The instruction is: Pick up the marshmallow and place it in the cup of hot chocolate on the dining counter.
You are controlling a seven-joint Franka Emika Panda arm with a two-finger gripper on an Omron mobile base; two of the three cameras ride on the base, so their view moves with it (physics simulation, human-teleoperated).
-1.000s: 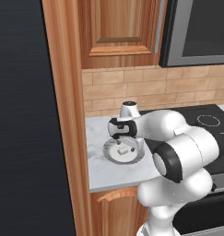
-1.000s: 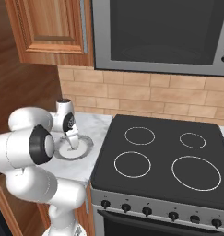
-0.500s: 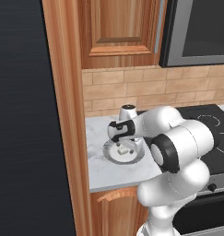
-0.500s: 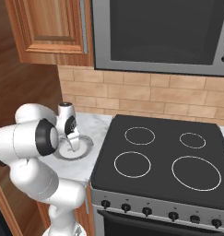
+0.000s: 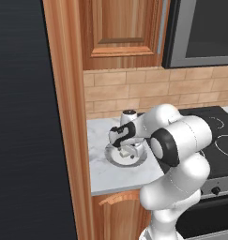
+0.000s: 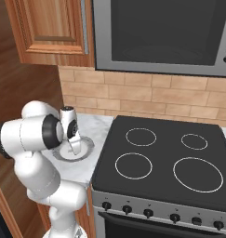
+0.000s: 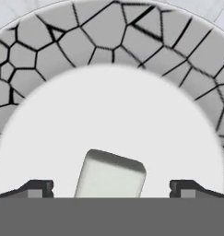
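The end effector [image 7: 111, 186] hangs with its jaws spread wide, straddling the small off-white cube-shaped marshmallow [image 7: 110, 174] on the round, crackle-rimmed grey plate [image 7: 109, 41] on the marble worktop [image 5: 99, 164], seemingly placed to close on it.

The hand [image 6: 75, 148] points down onto the round plate [image 6: 86, 148] beside the stove [image 6: 165, 167].

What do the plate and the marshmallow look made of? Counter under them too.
Plate: looks like glazed ceramic, with a plain white centre and a grey rim with dark crackle lines.
Marshmallow: soft-looking off-white block, matte, with rounded edges; it sits on the plate between the open gripper tips.
Counter: looks like polished marble, white-grey with faint veining, though it could be laminate.
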